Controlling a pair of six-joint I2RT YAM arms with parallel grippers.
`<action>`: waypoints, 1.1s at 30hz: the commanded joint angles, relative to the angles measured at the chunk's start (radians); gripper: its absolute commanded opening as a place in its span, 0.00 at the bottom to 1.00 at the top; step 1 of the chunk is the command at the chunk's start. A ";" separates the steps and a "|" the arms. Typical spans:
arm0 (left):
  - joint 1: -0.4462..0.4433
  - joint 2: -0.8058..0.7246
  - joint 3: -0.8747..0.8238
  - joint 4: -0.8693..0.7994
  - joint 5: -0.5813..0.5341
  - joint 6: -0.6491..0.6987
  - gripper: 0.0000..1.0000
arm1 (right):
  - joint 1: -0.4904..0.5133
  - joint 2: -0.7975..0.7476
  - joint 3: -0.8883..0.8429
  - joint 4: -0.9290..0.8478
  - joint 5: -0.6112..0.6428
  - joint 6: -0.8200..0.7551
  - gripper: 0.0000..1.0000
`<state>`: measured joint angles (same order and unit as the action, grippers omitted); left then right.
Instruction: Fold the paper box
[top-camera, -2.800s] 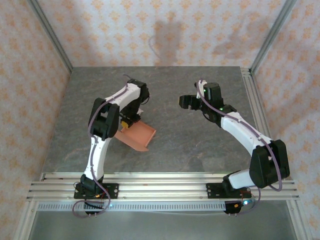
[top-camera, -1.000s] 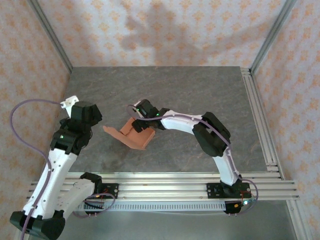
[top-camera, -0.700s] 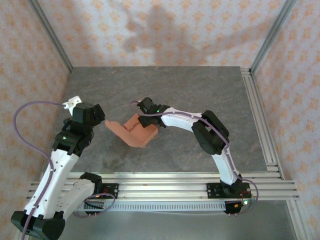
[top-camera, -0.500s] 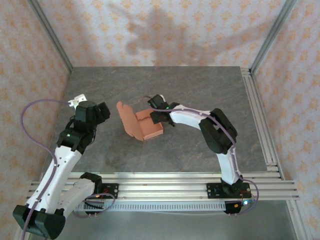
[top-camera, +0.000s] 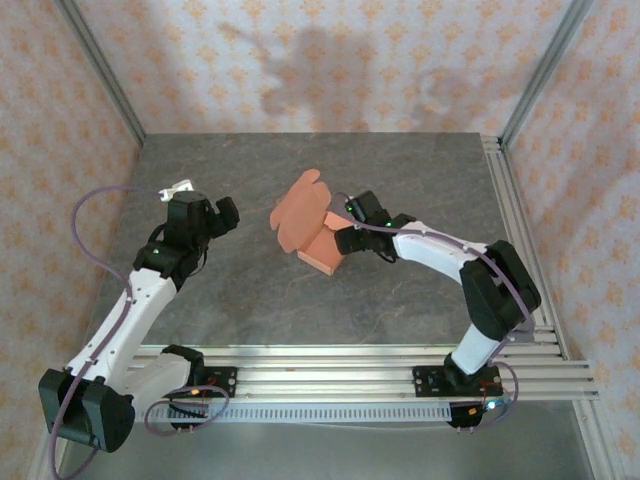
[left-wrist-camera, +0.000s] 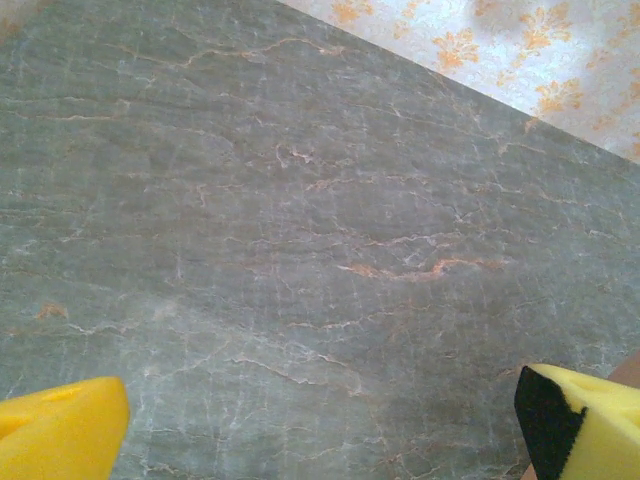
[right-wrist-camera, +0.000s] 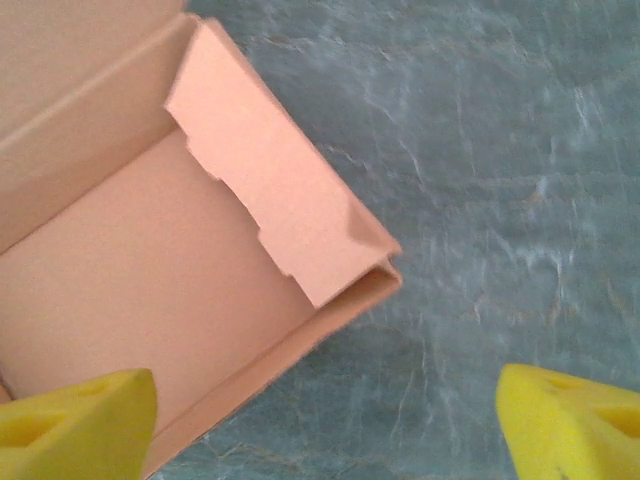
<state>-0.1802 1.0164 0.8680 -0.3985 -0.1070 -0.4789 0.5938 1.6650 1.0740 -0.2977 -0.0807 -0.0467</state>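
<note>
The paper box (top-camera: 322, 246) is a salmon-orange open tray near the table's middle, with its rounded lid flap (top-camera: 298, 209) leaning open at the far left side. My right gripper (top-camera: 346, 238) is at the tray's right end, open. In the right wrist view the tray (right-wrist-camera: 150, 300) has one side flap (right-wrist-camera: 280, 205) folded inward. The left yellow pad (right-wrist-camera: 75, 425) sits over the tray's floor and the right pad (right-wrist-camera: 575, 420) over bare table. My left gripper (top-camera: 227, 213) hangs open to the left of the box, apart from it, its pads (left-wrist-camera: 60, 435) wide over stone.
The grey marbled tabletop (top-camera: 400, 180) has free room all around the box. Aluminium rails (top-camera: 330, 375) run along the near edge and another (top-camera: 515, 230) along the right side. Patterned walls enclose the back and both sides.
The box has slid toward the back right and turned, and its lid flap now leans further back. The right gripper has drawn back rightward with it. The left gripper has moved up and right.
</note>
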 joint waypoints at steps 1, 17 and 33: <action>0.012 -0.010 -0.013 0.022 0.019 -0.011 1.00 | -0.084 0.026 0.067 0.041 -0.170 -0.156 0.72; 0.012 -0.052 -0.100 -0.016 0.067 0.011 1.00 | -0.181 0.386 0.481 -0.230 -0.437 -0.310 0.23; 0.012 -0.023 -0.106 0.001 0.087 0.019 1.00 | -0.177 0.380 0.448 -0.240 -0.463 -0.322 0.21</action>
<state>-0.1802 0.9890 0.7757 -0.4034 -0.0250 -0.4709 0.4126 2.0563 1.5356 -0.5045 -0.5327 -0.3519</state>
